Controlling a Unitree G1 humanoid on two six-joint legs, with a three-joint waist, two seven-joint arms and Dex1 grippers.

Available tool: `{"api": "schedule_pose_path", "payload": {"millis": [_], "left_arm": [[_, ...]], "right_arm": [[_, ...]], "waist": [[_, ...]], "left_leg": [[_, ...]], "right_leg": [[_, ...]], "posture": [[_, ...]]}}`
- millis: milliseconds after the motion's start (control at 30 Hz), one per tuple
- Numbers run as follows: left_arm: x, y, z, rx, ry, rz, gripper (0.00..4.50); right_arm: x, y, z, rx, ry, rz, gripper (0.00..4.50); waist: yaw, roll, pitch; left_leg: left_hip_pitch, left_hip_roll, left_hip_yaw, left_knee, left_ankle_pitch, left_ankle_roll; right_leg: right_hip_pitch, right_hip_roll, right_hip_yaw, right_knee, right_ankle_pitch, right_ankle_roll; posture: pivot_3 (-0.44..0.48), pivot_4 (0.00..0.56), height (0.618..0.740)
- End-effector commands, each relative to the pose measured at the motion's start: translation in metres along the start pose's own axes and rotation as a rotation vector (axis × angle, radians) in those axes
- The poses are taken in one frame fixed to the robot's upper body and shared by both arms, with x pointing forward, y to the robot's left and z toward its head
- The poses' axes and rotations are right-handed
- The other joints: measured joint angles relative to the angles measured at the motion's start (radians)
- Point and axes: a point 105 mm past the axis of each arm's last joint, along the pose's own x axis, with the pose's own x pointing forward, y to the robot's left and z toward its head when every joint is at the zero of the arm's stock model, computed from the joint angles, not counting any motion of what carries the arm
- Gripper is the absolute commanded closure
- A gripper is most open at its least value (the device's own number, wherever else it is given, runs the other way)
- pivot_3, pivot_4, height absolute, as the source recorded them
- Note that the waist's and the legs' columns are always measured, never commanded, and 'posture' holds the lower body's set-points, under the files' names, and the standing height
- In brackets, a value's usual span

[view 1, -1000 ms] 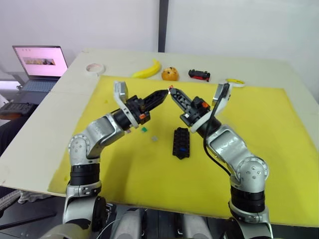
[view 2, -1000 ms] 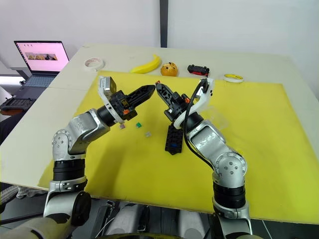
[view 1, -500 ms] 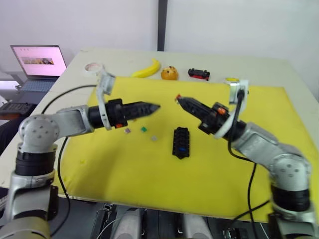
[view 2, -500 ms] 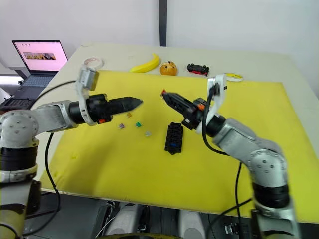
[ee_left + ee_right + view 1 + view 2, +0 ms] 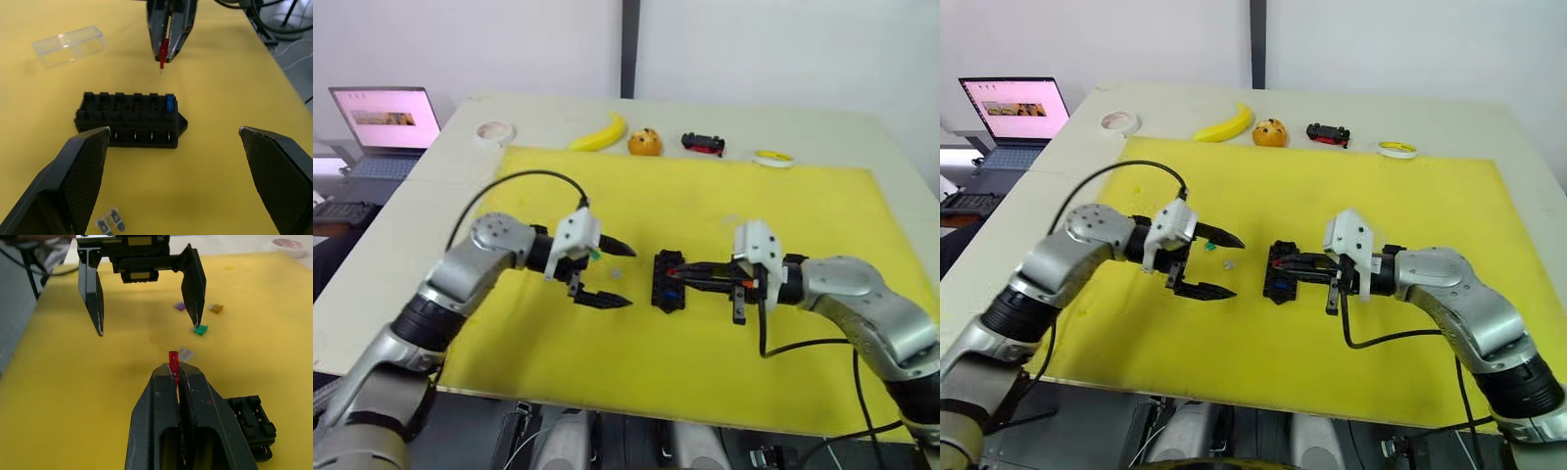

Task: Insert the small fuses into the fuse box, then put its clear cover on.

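Landmark: the fuse box (image 5: 669,280) lay on the yellow mat (image 5: 822,225), about in its middle; all places below are given from this box.
Left gripper: the left gripper (image 5: 603,271) hovered to the left of the fuse box, well above the mat, with its two fingers spread wide and nothing between them.
Loose fuses: a green fuse (image 5: 199,329), a grey fuse (image 5: 185,354), a purple fuse (image 5: 180,306) and a brown-yellow fuse (image 5: 215,308) lay on the mat left of the fuse box, near the left gripper.
Fuse box: one blue fuse (image 5: 170,103) was already sitting in an end slot; the other slots looked empty.
Red fuse: the red fuse (image 5: 162,52) was pinched at its coloured top, with the metal legs free, above the fuse box and not yet in a slot.
Right gripper: the right gripper (image 5: 683,277) came from the right of the fuse box, its fingers closed on the red fuse.
Clear cover: the clear cover (image 5: 69,45) lay on the mat beyond the fuse box, a little to the right, apart from it.
Handling: the fuses seemed very light, stiff and small, so they could slip or turn easily; I think it is best to hold the plastic body by its flat faces and leave the thin legs free. The cover seemed light and smooth; its long sides are the better place to hold.
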Motion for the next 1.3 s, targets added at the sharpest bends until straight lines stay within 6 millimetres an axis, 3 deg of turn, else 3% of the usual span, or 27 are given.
{"api": "schedule_pose_path", "payload": {"millis": [33,233,667,1300], "left_arm": [[0.006,0.002,0.002,0.080,0.006,0.002,0.05],[0.013,0.008,-0.007,0.074,0.016,0.019,0.05],[0.018,0.007,-0.004,0.100,0.002,0.016,0.05],[0.018,0.007,-0.001,0.103,-0.007,0.014,0.05]], "right_arm": [[0.001,-0.005,0.004,-0.089,-0.002,0.002,4.50],[0.003,-0.006,-0.007,-0.109,0.027,0.012,4.50],[-0.002,-0.008,-0.023,-0.104,0.069,-0.009,4.50],[-0.001,-0.010,-0.025,-0.095,0.066,-0.029,4.50]], "waist": [[0.001,0.000,0.000],[0.017,0.000,0.000],[0.018,0.000,0.000],[0.018,0.000,0.000]], "left_leg": [[0.000,0.000,0.000,0.000,0.000,0.000],[0.000,0.000,-0.001,0.001,0.000,0.000],[0.000,0.000,-0.001,0.002,0.000,0.000],[0.000,0.000,-0.001,0.003,0.000,-0.001]], "right_leg": [[0.000,0.000,0.000,0.000,0.000,0.000],[-0.001,0.000,-0.001,0.002,0.000,0.000],[0.000,0.001,-0.001,0.003,0.000,0.001],[0.000,0.003,-0.002,0.004,0.000,0.001]], "posture": [[0.000,0.150,0.740],[0.000,0.150,0.740],[0.000,0.150,0.740],[0.000,0.150,0.740]]}}
